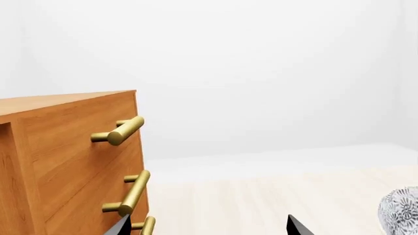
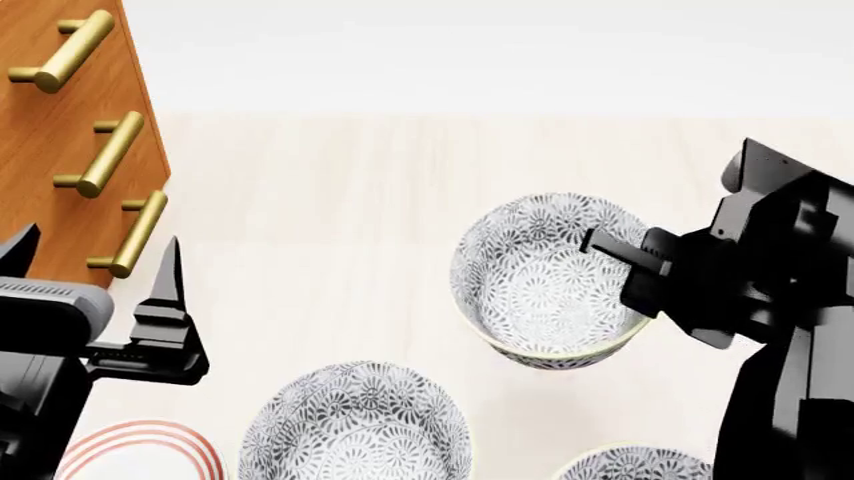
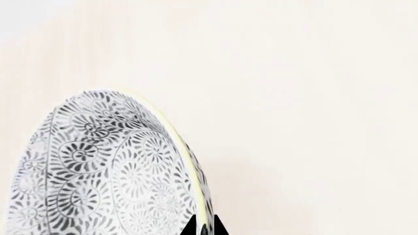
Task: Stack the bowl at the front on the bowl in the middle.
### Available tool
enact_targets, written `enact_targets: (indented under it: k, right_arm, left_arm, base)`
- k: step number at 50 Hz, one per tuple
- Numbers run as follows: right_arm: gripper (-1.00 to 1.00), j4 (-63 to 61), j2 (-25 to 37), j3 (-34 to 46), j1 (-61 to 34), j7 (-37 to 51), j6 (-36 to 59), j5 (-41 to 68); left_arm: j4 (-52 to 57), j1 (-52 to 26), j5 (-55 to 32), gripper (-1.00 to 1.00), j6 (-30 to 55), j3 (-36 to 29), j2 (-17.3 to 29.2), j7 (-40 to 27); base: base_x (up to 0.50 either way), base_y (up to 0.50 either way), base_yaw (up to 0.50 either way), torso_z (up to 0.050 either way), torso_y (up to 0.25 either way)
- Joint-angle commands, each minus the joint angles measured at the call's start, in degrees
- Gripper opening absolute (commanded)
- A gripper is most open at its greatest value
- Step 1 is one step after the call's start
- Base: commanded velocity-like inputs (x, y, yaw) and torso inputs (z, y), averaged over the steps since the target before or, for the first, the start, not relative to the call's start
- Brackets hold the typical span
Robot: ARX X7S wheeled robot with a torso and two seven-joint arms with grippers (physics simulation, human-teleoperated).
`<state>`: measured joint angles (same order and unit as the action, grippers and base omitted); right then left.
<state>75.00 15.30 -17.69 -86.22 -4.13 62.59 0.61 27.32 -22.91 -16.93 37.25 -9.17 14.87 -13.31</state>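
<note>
Left hand [image 2: 94, 290] hangs spread wide and empty by the wooden drawer chest with brass handles [image 2: 67, 120]. The middle grey-flowered ceramic bowl [image 2: 354, 425] sits on the pale counter [image 2: 320, 200]. Right hand [image 2: 627, 262] pinches the rim of the matching front bowl [image 2: 547, 275], held up beyond the middle one.

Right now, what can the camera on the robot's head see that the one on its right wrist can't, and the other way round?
Only the head view shows the wooden drawer cabinet with brass bar handles, the left gripper, two more flower-patterned bowls and a red-ringed white plate. Only the right wrist view shows, close up, the yellow-green rim between the right gripper fingertips. Both show the held grey-flowered ceramic bowl and pale wooden table.
</note>
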Motion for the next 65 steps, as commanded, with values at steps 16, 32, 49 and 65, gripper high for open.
enact_targets:
  k: [16,32,49,65]
  right_arm:
    - [-1.0,-20.3,-3.6,2.6,4.7,-13.6,15.4,0.3]
    - [-1.0,-35.4,-3.2,9.7,9.8,-15.5,27.4,11.6]
    - [-1.0,-38.7,4.5,19.5,17.1,12.1,26.8,55.3]
    - [-1.0,-45.3,6.2,24.9,21.0,22.7,27.0,72.3]
  left_arm:
    - [0.6,-0.5,-0.9,1.0,0.6,-0.2,0.3,-0.9]
    - [0.7,-1.7,-1.5,1.0,1.4,-0.2,0.6,-1.3]
    - [0.0,-2.5,-2.0,1.0,1.1,-0.2,0.6,-1.8]
    - [-0.6,-3.2,-2.2,1.0,0.8,-0.5,0.6,-2.2]
  base:
    - [0.0,0.0,0.0,0.0,0.0]
    - [0.0,0.0,0.0,0.0,0.001]
    - [0.0,0.0,0.0,0.0,0.0]
    - [0.0,0.0,0.0,0.0,0.001]
